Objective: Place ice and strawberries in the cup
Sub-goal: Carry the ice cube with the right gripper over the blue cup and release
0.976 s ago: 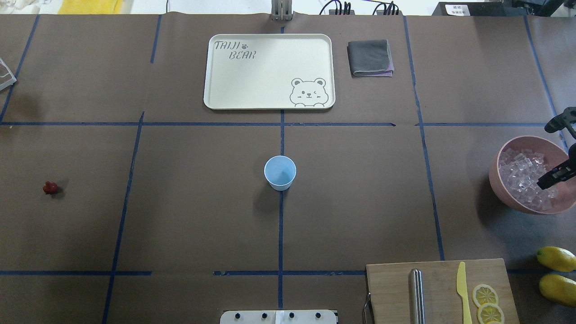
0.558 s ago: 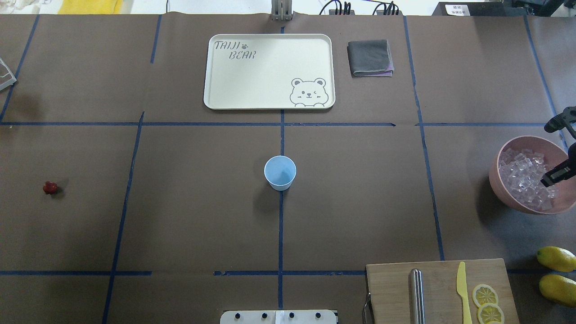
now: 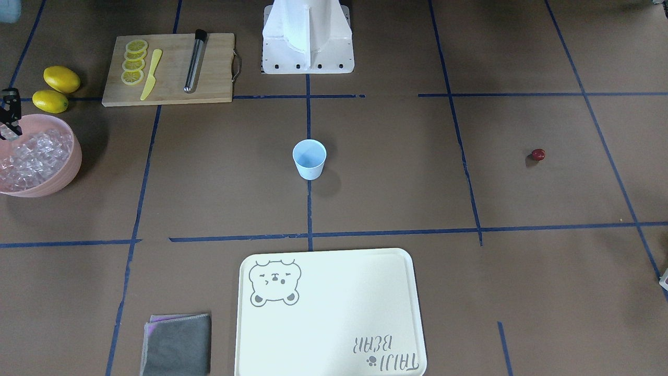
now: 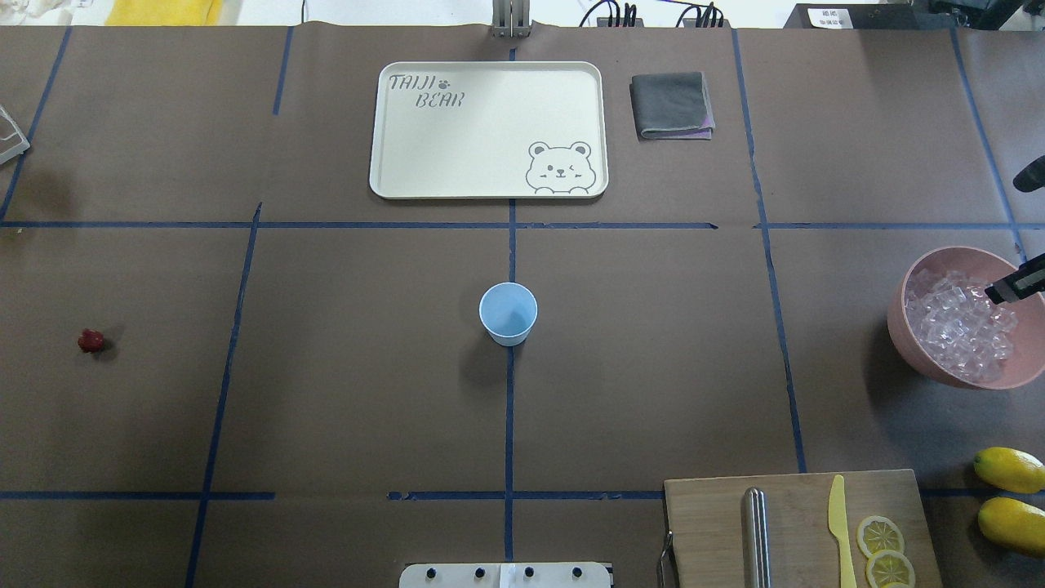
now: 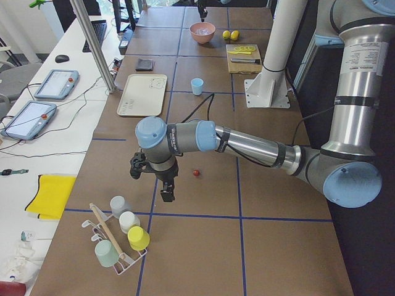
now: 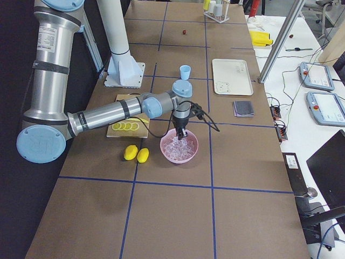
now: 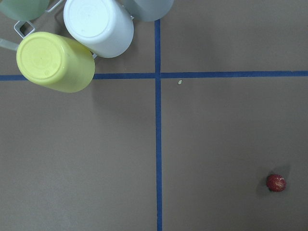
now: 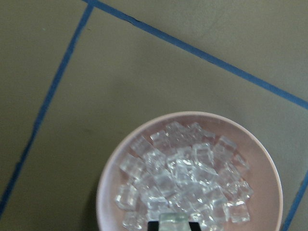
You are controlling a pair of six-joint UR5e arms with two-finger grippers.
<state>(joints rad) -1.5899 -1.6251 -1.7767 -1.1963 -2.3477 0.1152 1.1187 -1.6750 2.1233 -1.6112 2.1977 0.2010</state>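
The pale blue cup [image 4: 508, 313] stands upright at the table's middle, and nothing shows inside it. One dark red strawberry [image 4: 91, 340] lies far to the left on the paper; it also shows in the left wrist view [image 7: 276, 183]. Ice [image 4: 955, 327] fills the pink bowl [image 4: 902, 327] at the right edge. My right gripper [image 4: 998, 291] hangs over the bowl's far side. In its wrist view the right gripper [image 8: 173, 224] is shut on a clear ice piece [image 8: 173, 219]. My left gripper [image 5: 151, 182] shows only in the exterior left view, near the strawberry [image 5: 195, 173]; I cannot tell its state.
A cream tray [image 4: 392, 184] and a folded grey cloth [image 4: 671, 104] lie at the far side. A cutting board [image 4: 710, 523] with a yellow knife, lemon slices and a metal rod sits near the base. Two lemons [image 4: 1009, 469] lie right of it. Upturned cups [image 7: 55, 61] stand in a rack at the left.
My right gripper has lifted out of the ice and drawn toward the overhead view's right edge. The cup and the strawberry have not moved.
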